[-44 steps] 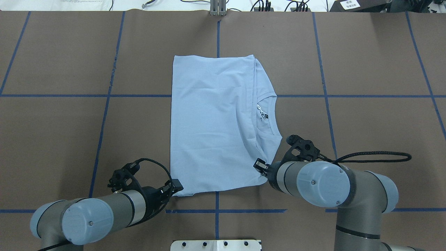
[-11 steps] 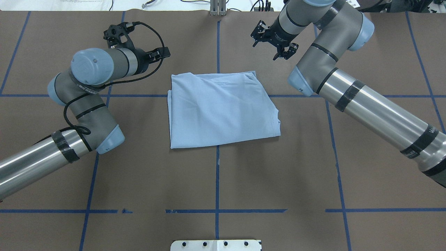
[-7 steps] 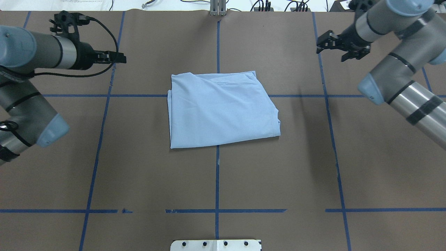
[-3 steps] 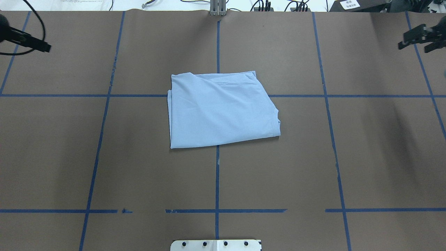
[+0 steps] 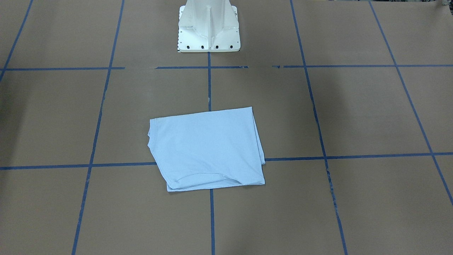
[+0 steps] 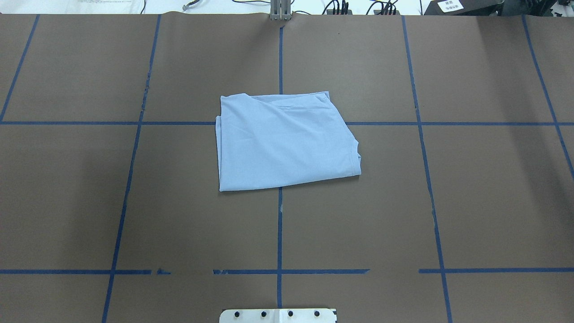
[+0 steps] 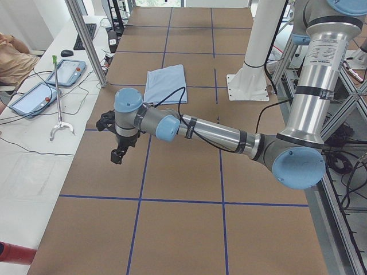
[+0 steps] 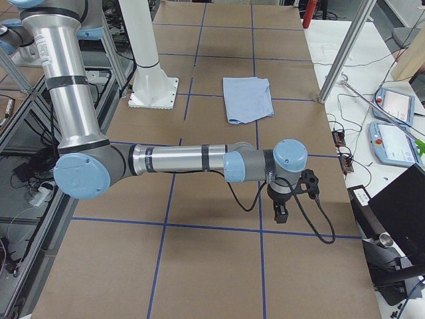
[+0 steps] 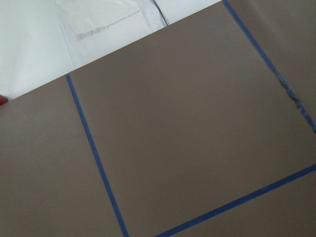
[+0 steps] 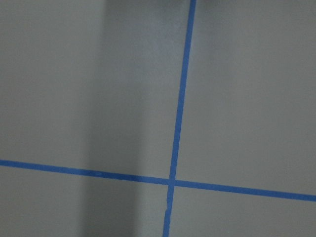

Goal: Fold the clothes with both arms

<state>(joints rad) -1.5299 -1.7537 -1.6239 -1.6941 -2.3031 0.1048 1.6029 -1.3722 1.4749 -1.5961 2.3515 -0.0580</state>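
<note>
A light blue T-shirt (image 6: pixel 287 141) lies folded into a flat, rough rectangle at the middle of the brown table (image 6: pixel 448 202), covering a crossing of the blue tape lines (image 6: pixel 279 233), touched by neither arm. The left arm (image 7: pixel 212 133) reaches high over the table's left end, its left gripper (image 7: pixel 116 156) pointing down above bare surface. The right arm (image 8: pixel 179 159) does likewise at the right end with the right gripper (image 8: pixel 281 214). The left gripper is open; whether the right one is open or closed cannot be told.
</note>
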